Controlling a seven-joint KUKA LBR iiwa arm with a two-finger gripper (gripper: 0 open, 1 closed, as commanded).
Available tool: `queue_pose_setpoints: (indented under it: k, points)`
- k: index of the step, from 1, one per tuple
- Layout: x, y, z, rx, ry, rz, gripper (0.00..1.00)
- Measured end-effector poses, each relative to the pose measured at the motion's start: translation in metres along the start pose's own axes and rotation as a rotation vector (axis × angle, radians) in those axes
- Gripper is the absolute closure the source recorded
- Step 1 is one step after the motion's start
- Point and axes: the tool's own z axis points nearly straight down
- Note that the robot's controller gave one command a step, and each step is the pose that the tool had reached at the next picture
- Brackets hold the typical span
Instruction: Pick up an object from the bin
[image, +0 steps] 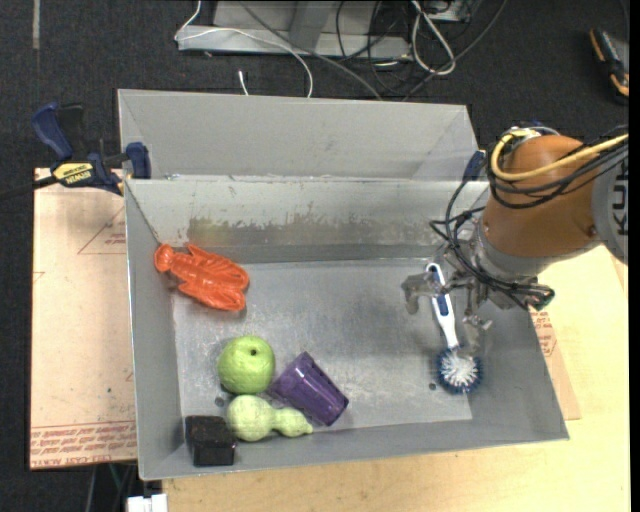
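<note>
Six things lie in the bin (330, 320), and only one is near the claw (446, 308): a blue-and-white brush (460, 372) on the floor at the right side. Its round bristle head points toward the near wall and its handle runs up between the claw's fingers. Those fingers stand apart, one on each side of the handle, and nothing shows them clamped on it. The rest lie well apart from it on the left: an orange lobster (203, 277) by the far-left wall, and a green apple (246, 364), purple cup (310, 390), pale pear (258, 417) and black block (210, 438) bunched in the near-left corner. The risks, as I judge them, come from the brush's shape. The handle looks thin and smooth, so a closure off its line could push it sideways and let it slip free. The head is likely the heavier end and lies outside the grip, so on lifting the brush may pivot, swing down or slide out. The right wall is also near, and a finger could scrape it.
</note>
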Motion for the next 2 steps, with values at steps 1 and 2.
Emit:
queue_pose_setpoints:
  k: [1,2]
  points:
    - [0.03,-0.016,0.03,-0.017,-0.001,-0.61,0.0]
    - [0.003,-0.026,0.063,-0.007,-0.009,-0.406,0.0]
